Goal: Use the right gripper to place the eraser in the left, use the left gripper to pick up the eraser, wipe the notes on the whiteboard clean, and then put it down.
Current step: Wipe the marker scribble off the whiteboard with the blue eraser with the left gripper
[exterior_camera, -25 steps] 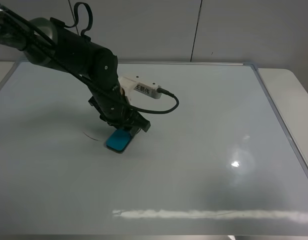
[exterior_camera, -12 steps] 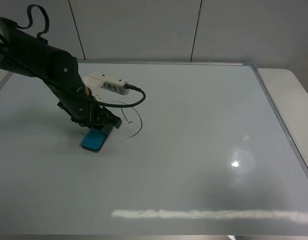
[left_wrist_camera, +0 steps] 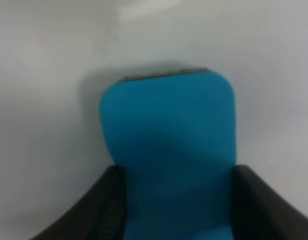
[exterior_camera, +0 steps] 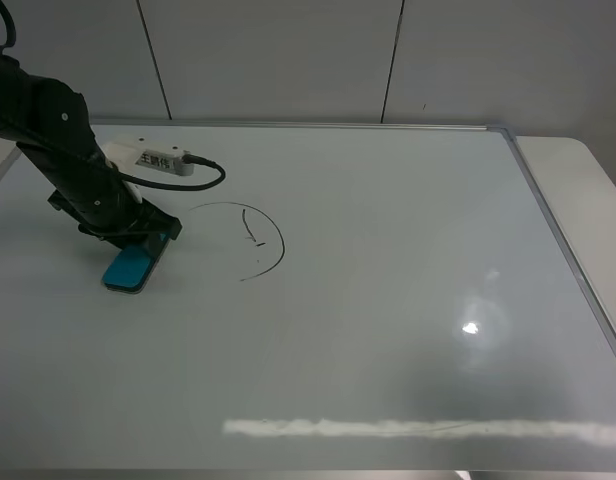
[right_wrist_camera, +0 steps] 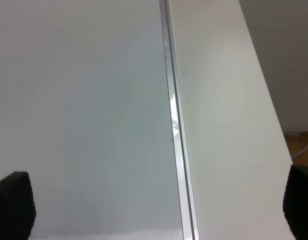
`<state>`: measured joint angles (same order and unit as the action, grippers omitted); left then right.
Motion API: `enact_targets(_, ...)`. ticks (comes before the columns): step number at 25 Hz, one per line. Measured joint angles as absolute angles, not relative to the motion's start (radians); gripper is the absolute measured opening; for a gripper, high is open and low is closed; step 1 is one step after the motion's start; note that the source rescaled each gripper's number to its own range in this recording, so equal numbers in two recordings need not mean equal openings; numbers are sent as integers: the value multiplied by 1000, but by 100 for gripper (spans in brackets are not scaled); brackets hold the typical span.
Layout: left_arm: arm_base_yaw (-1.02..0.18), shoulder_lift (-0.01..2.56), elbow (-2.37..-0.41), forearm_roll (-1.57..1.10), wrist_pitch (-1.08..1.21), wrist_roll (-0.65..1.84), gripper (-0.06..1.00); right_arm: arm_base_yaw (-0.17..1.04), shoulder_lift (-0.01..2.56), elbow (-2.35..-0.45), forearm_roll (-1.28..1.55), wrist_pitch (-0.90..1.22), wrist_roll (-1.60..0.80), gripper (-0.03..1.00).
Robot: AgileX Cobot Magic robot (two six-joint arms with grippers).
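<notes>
The eraser (exterior_camera: pixel 128 268) (left_wrist_camera: pixel 169 145) sits on the whiteboard (exterior_camera: pixel 388 300), far left in the high view, a bit apart from the notes (exterior_camera: pixel 252 236) — an open arc w/ a small scribble. My left pincer (exterior_camera: pixel 138 240) (left_wrist_camera: pixel 176 200) is pinching it by both sides. The right pincer (right_wrist_camera: pixel 156 202) is spread wide, nothing btw its fingers — it is over the board's edge and the desk (right_wrist_camera: pixel 219 125).

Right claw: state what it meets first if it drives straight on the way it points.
The open right claw looks aimed at the thin silver metal frame of the glossy white whiteboard; nothing shows in between, though depth is unclear.
</notes>
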<state>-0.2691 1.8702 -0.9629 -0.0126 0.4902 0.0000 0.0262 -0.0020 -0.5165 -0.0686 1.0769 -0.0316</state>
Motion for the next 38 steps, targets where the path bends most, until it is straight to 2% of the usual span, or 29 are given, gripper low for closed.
enact_targets(10,-585,1934,-1012,-101,409,0,1,26,-2,-517,-69,1077,-32,100)
enact_targets(19,-711,2073,-1267,-124,543,0,1,26,-2,-517,-69,1077,-32,100)
enact_targets(27,-665,2114,-1343,-148,622,45,1,26,-2,-517,-69,1077,-32,100)
enact_targets(38,-351,2118,-1354,-146,565,143,1,26,-2,-517,-69,1077,-32,100)
